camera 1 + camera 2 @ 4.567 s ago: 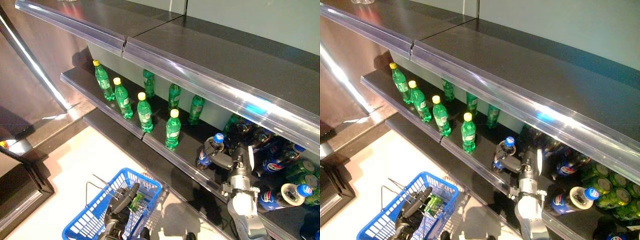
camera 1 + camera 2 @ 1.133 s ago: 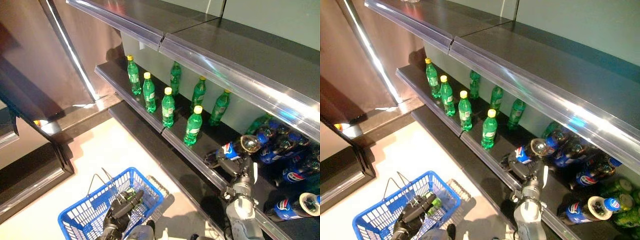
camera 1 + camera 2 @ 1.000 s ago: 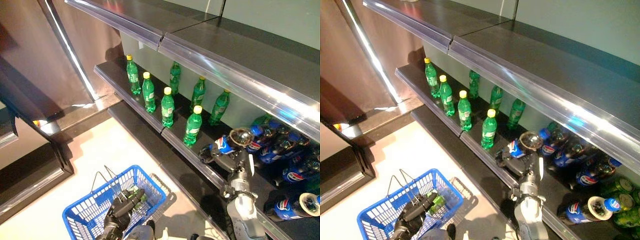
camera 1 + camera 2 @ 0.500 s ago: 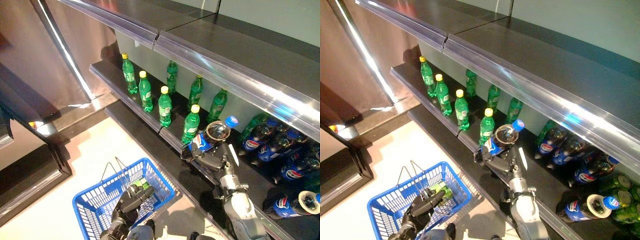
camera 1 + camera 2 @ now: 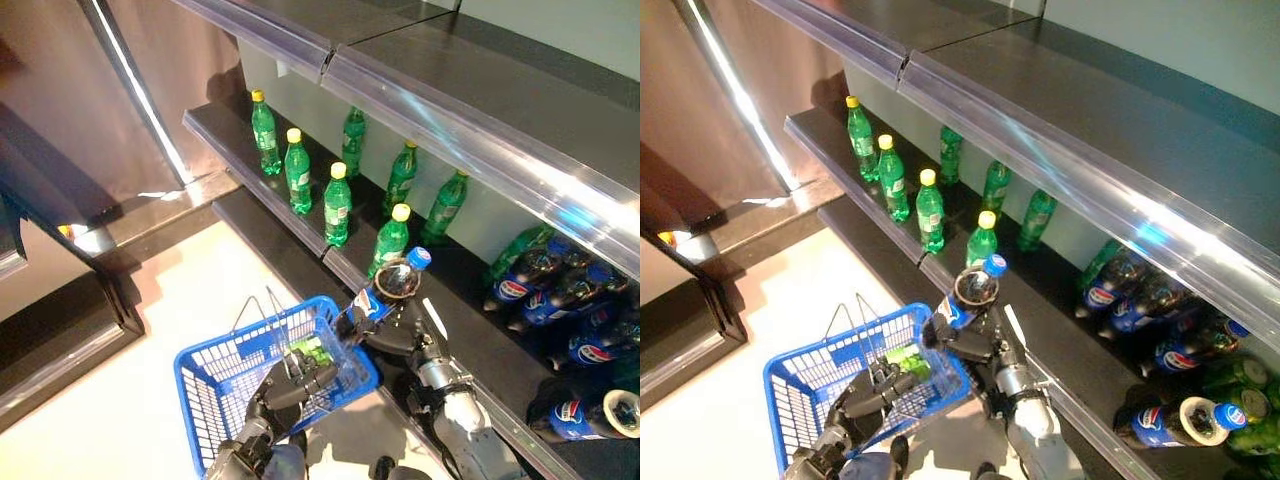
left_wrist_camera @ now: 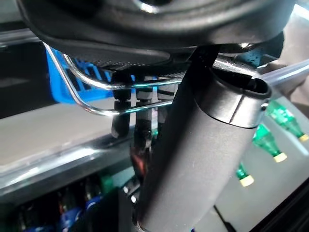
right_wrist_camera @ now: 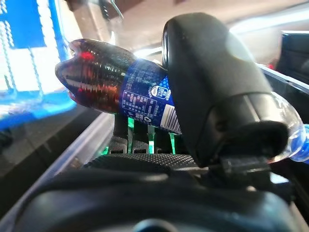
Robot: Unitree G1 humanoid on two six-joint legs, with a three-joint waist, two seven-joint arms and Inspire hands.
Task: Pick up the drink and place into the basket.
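Right hand point(image 5: 400, 330), fingers and thumb wrapped round a cola bottle point(image 5: 385, 290) with a blue cap and blue label. The bottle is held lying tilted, cap towards the shelves, its dark base over the right rim of the blue basket point(image 5: 215, 385), just off the front edge of the lower shelf point(image 5: 470, 340). In the right wrist view the thumb point(image 7: 217, 87) crosses the label and the bottle's base points at the basket's blue mesh.

Left hand point(image 5: 290, 385), fingers curled round the basket's wire handles point(image 6: 96, 96); the left wrist view shows the two chrome wires passing under the fingers. A green bottle point(image 5: 312, 352) already lies inside the basket, near its right wall.

Open room: the basket hangs over pale floor point(image 5: 120, 400), with free space to its left and near side; its right rim lies close to the dark shelf base. Above, a clear plastic strip point(image 5: 450, 130) fronts the upper shelf and overhangs the row below.

Surface and surroundings: green bottles with yellow caps point(image 5: 338, 205) stand upright in two rows along the lower shelf to the left; cola bottles point(image 5: 530, 285) stand packed to the right, and one point(image 5: 585, 415) stands near the front edge at far right. A dark brown panel point(image 5: 60, 110) bounds the scene on the left.
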